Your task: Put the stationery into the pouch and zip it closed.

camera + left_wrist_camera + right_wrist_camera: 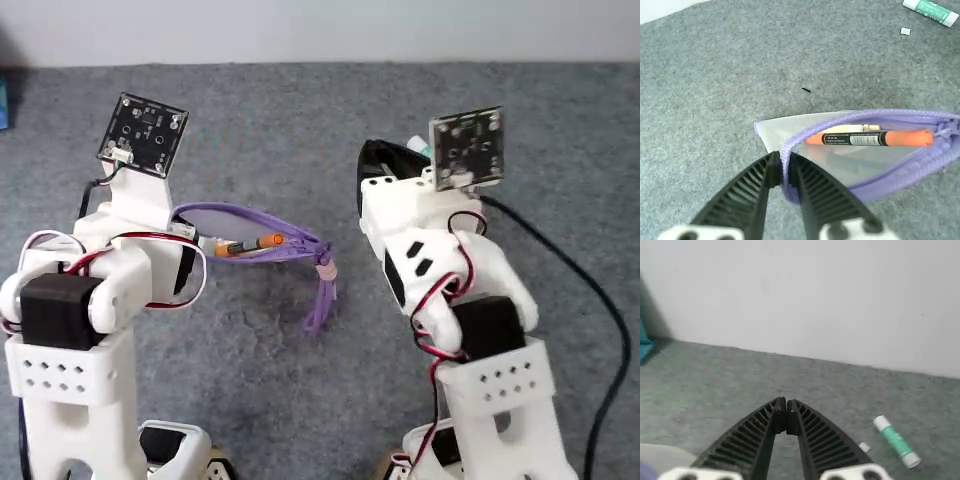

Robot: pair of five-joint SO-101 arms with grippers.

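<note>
- Left gripper is clenched on the purple zipper rim of the translucent pouch on the grey bench; a firm pinch should hold its mouth open.
- Orange marker pen lies inside.
- Right gripper is clenched and empty; it should open and take the green-and-white glue stick mid-barrel.

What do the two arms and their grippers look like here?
The left arm and right arm are white printed shells around black servo blocks, with thin red, white and black wires looped outside and a dark camera board at each wrist. A thick black cable trails from the right arm. The left gripper and right gripper have black, ribbed, tapering fingers on white mounts.
</note>
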